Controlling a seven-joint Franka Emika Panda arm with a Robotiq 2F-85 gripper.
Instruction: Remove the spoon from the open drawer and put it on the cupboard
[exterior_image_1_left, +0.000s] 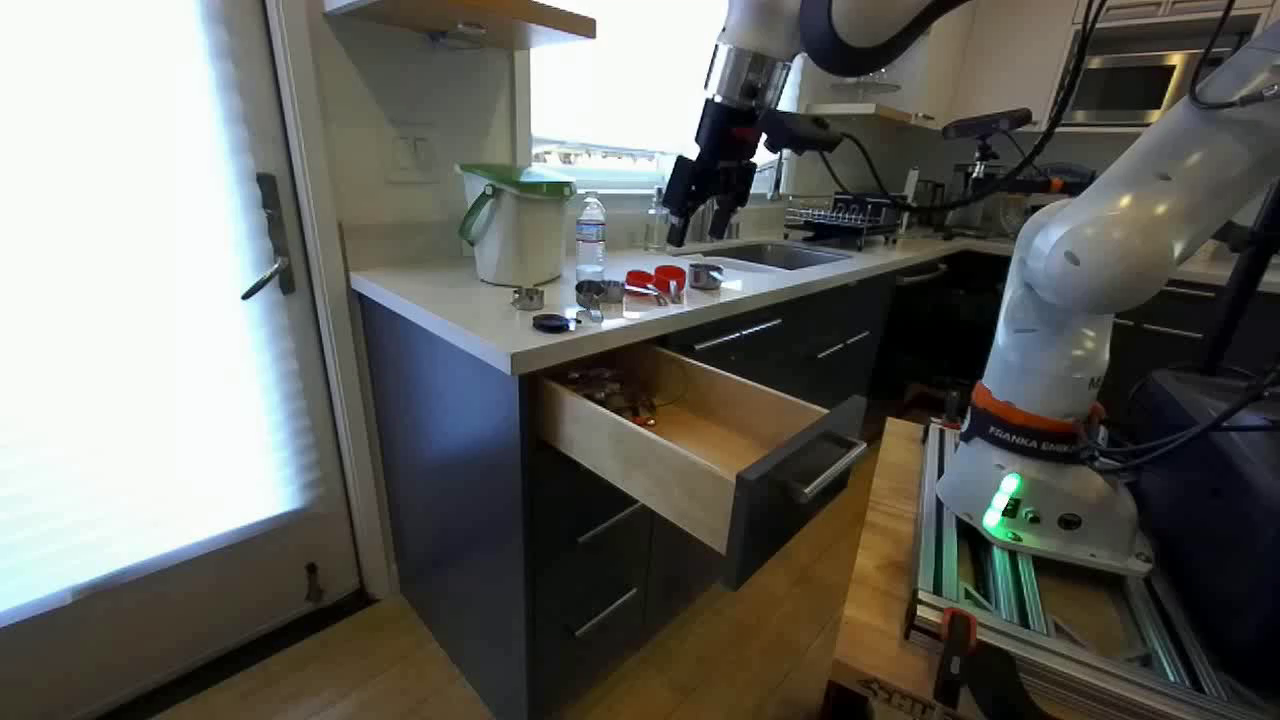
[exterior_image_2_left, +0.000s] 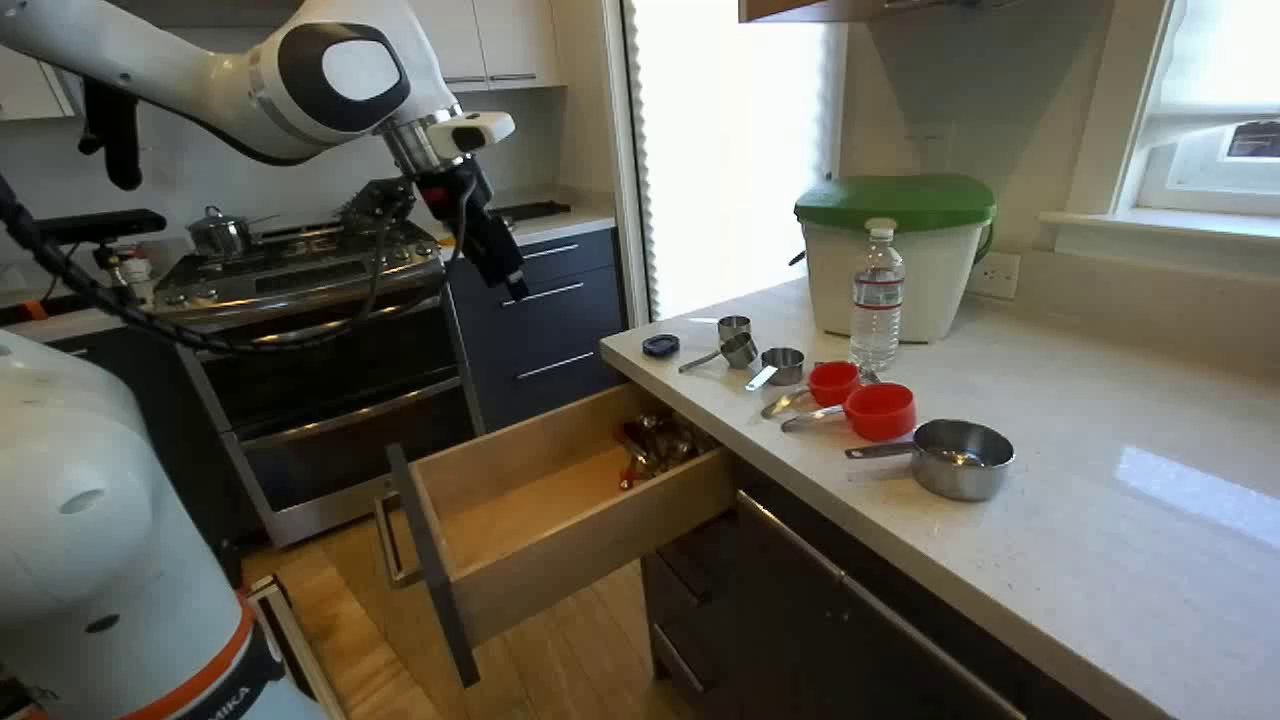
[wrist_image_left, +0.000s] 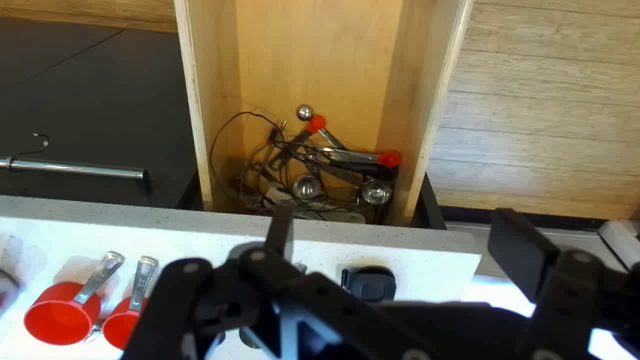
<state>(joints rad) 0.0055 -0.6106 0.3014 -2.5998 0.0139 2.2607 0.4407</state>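
The open drawer is pulled out from the cupboard, and it shows in an exterior view and the wrist view. A tangled pile of measuring spoons and cords lies at its inner end. Metal-bowled spoons and red-bowled spoons show there; which one is the task's spoon I cannot tell. The cupboard has a white countertop. My gripper is open and empty, high above the counter edge and drawer; it also shows in an exterior view and the wrist view.
On the countertop stand a white bin with a green lid, a water bottle, red measuring cups, a larger metal cup, smaller metal cups and a small dark round object. A sink lies beyond.
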